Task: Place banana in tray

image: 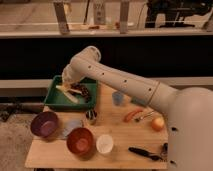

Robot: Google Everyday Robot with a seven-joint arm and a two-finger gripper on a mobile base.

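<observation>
banana (66,93) hangs above the green tray (53,100) on the bench (120,136); my fingers (80,91) are right at it, clenched or released i cannot tell.

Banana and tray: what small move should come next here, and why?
Probably lower the banana into the tray, then let go. The banana appears to hang above the green tray, with the gripper well above the tray, its fingers clenched or released i cannot tell, so the placing is not done yet.
</observation>
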